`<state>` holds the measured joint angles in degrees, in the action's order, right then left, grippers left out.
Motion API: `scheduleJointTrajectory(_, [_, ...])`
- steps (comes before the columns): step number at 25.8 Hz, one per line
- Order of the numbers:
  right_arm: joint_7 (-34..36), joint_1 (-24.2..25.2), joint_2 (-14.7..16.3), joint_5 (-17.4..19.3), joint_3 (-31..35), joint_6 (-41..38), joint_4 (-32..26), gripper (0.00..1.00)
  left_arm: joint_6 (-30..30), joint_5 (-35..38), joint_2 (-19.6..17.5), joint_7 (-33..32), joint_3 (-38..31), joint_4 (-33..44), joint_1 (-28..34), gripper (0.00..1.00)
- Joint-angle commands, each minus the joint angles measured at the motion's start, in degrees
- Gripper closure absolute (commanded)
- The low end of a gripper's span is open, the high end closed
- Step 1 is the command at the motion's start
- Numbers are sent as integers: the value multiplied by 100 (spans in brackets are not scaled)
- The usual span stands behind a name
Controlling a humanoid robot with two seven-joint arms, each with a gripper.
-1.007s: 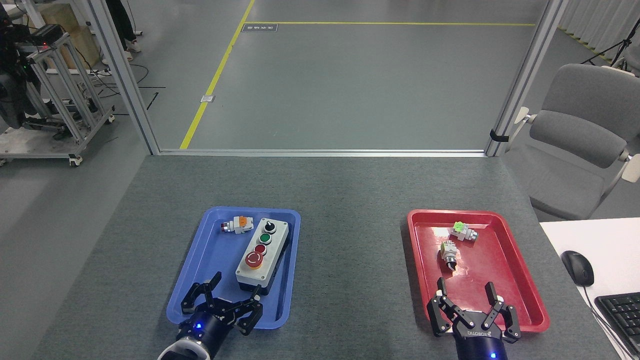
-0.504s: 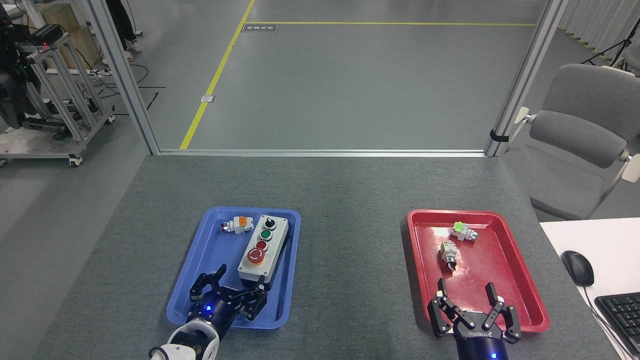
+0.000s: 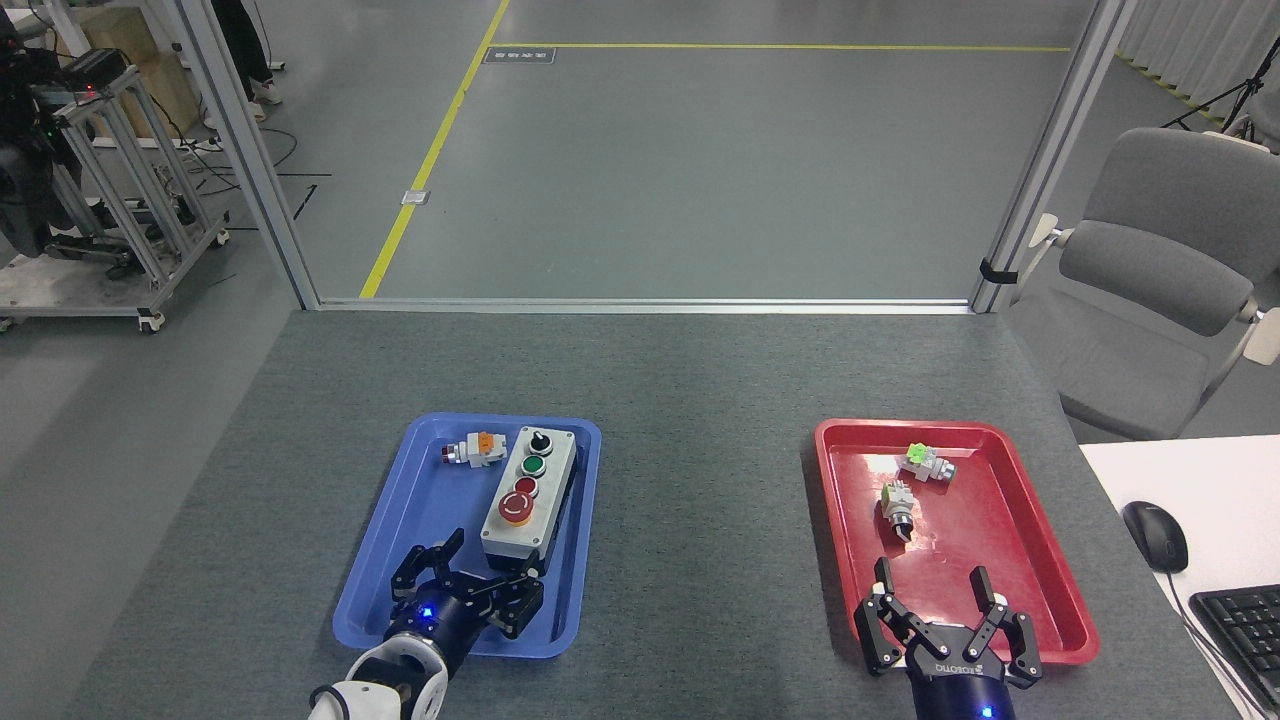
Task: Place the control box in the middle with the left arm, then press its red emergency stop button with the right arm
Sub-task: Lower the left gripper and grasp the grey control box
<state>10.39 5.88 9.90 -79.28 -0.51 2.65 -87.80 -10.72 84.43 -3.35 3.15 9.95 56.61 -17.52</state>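
Note:
The control box (image 3: 530,492), light grey on a black base, lies lengthwise in the blue tray (image 3: 420,520). Its red emergency stop button (image 3: 516,508) is at the near end of the row, with a yellow ring. My left gripper (image 3: 493,562) is open at the box's near end. One finger lies left of the box and the other is at its near right corner. Whether they touch the box, I cannot tell. My right gripper (image 3: 938,588) hangs open over the near edge of the red tray (image 3: 1010,540), holding nothing. The middle (image 3: 700,520) of the table is dark-grey carpet between the trays.
A small grey switch part with an orange cap (image 3: 473,449) lies in the blue tray beside the box's far end. Two small switch parts (image 3: 912,480) lie in the red tray. A white desk with a mouse (image 3: 1155,535) and a keyboard (image 3: 1240,625) adjoins at the right.
My left gripper has moved forward and right, up to the box's near end. The box has shifted slightly away from me in the tray. The right gripper has not moved.

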Motion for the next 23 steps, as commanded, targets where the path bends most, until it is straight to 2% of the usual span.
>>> scheduleJointTrajectory(1, [-2,1,-5,0,7,-2,0,5,-27,-6,36,-7,34,8,-6,1])
scheduleJointTrajectory(9, [-2,1,3,0,-2,-2,0,5,87,21,396,-42,209,-256,-146,1])
scheduleJointTrajectory(18, [7,9,12,0,-1,-2,-9,5,544,12,423,-42,209,-1249,-876,1])
scheduleJointTrajectory(23, [7,18,12,0,-2,-2,-9,5,623,12,423,-34,209,-1504,-1104,1])
